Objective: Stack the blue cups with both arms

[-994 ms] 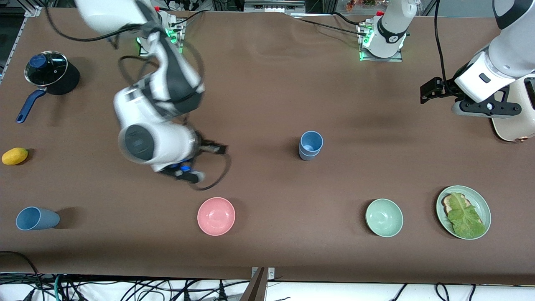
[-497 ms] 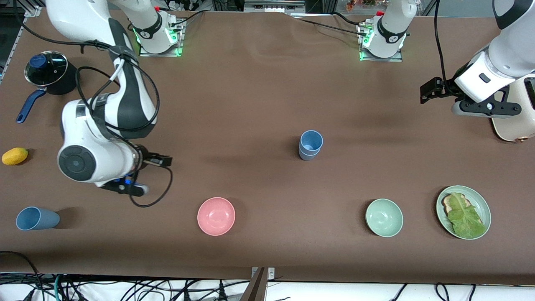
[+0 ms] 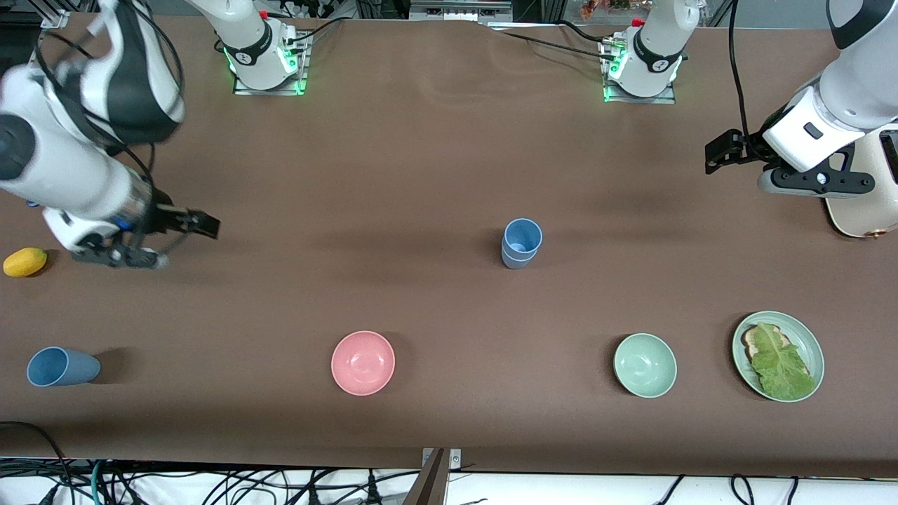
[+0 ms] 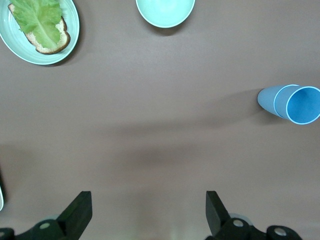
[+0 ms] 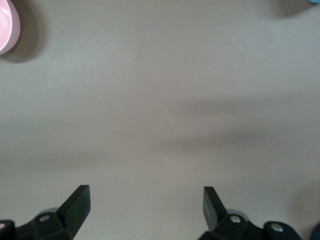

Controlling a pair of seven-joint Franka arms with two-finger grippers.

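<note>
Two blue cups point(image 3: 521, 243) stand nested upright near the table's middle; they also show in the left wrist view point(image 4: 292, 102). A third blue cup point(image 3: 60, 367) lies on its side near the front edge at the right arm's end. My right gripper point(image 3: 116, 258) is open and empty in the air beside the yellow fruit point(image 3: 24, 261); its wrist view point(image 5: 145, 200) shows only bare cloth between the fingers. My left gripper point(image 3: 817, 184) is open and empty over the left arm's end of the table; its wrist view point(image 4: 147, 205) shows bare cloth under it.
A pink bowl point(image 3: 363, 362), a green bowl point(image 3: 645, 365) and a green plate point(image 3: 807, 340) with toast and lettuce sit along the front. A lidded dark pot point(image 3: 84, 123) stands at the right arm's end. A cream appliance point(image 3: 866, 203) stands under the left arm.
My right arm has swung away from the middle of the table toward its own end, its gripper now beside the yellow fruit. The left arm and the cups have not moved.
</note>
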